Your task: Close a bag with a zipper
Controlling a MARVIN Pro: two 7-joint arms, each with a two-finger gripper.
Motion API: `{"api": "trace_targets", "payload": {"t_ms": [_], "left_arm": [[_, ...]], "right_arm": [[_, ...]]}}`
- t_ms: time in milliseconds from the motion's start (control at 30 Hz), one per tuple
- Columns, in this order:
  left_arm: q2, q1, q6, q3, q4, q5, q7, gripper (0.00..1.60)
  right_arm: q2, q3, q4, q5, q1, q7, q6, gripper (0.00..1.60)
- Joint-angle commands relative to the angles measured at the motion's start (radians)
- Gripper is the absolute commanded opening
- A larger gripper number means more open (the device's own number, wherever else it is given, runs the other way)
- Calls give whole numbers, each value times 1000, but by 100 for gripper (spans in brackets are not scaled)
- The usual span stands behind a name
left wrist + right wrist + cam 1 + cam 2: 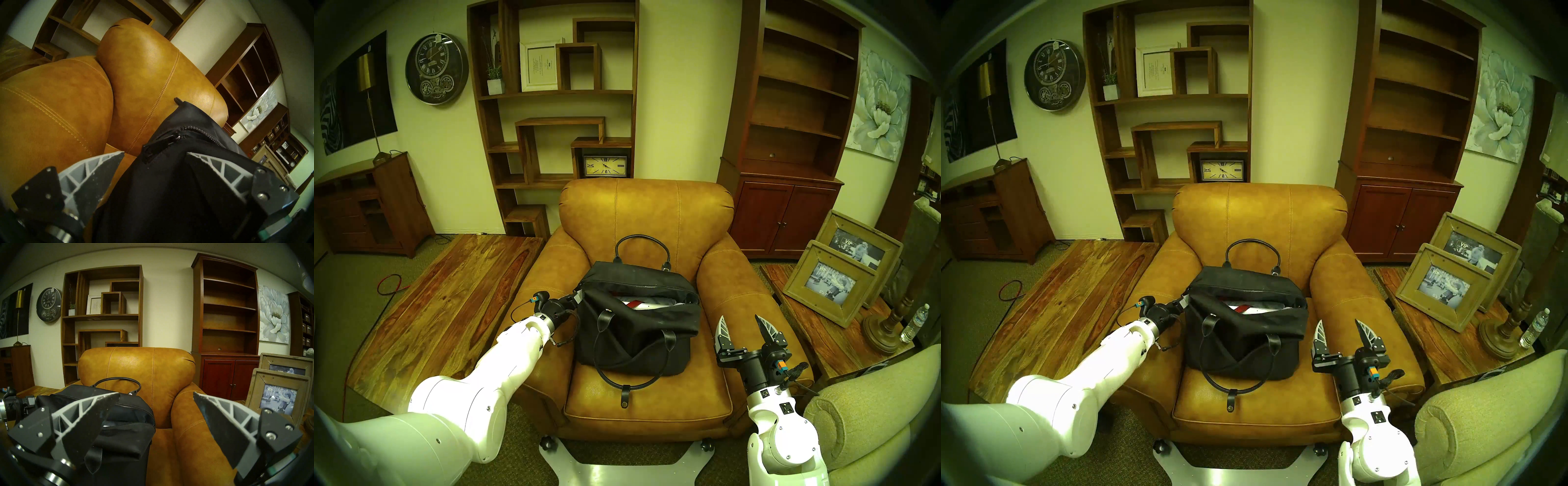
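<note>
This place looks like a furniture showroom. A round black wall clock [436, 69] carries a paper tag, tall brown wooden shelf units [553, 101] stand nearly empty, and a tan leather armchair [648, 217] is crowded among wooden tables.

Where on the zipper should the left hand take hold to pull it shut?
Likely the small pull, which lies at the bag's left end where the teeth start. Come in from that end, as the left hand already does: its fingers stand apart astride the corner, the pull just ahead.
</note>
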Motion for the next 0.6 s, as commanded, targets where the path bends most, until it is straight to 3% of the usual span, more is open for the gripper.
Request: {"api": "trace_targets", "payload": {"t_ms": [0,33,67,133,167,333,367,567], "left_arm": [[-6,-47,-13,-10,-12,-16,-51,130],[-5,-48,-13,-9,-12,-14,-55,130],[-6,-49,-14,-9,-11,-14,-57,117],[-7,-52,-15,-8,-5,-11,-60,117],[-7,-53,-17,-8,-2,-11,-62,100],[-9,-60,-26,-7,16,-6,-68,105],[-10,-62,-28,-7,20,-6,-70,97],[-11,-71,-35,-7,40,-6,-81,99]], "right_arm": [[-1,0,-22,1,3,-1,-3,160],[-1,0,-22,1,3,-1,-3,160],[-1,0,-22,1,3,-1,-3,160],[-1,0,-22,1,2,-1,-3,160],[-1,0,-22,1,2,-1,-3,160],[-1,0,-23,1,2,-1,-3,160],[-1,0,-23,1,2,-1,-3,160],[-1,0,-23,1,2,-1,-3,160]]}}
